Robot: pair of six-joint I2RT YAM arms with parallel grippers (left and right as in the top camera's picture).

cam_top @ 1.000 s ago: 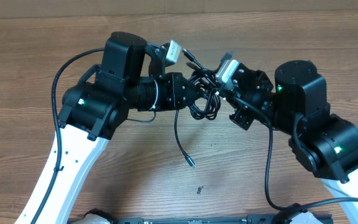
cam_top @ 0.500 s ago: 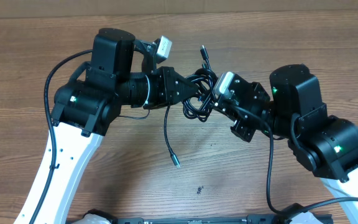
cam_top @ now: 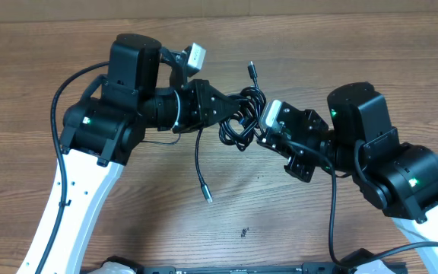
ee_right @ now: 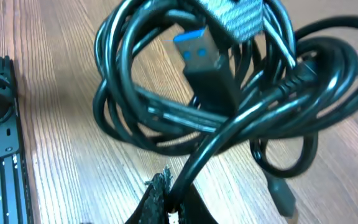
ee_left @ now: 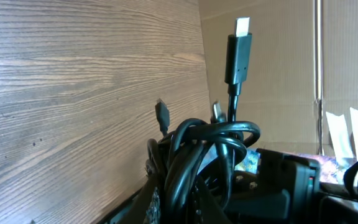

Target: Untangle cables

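Cables [cam_top: 242, 122] hang in a black knot between the two arms, lifted off the bench [cam_top: 356, 46]; untangling looks barely begun, the loops wound through one another, with only one end [cam_top: 202, 183] dangling free toward the wood and a plug [cam_top: 251, 71] poking upward. Left hand [cam_top: 233, 114] reaches in level from its side, pinched on the bundle; right hand [cam_top: 255, 135] nips a single strand from the opposite side.
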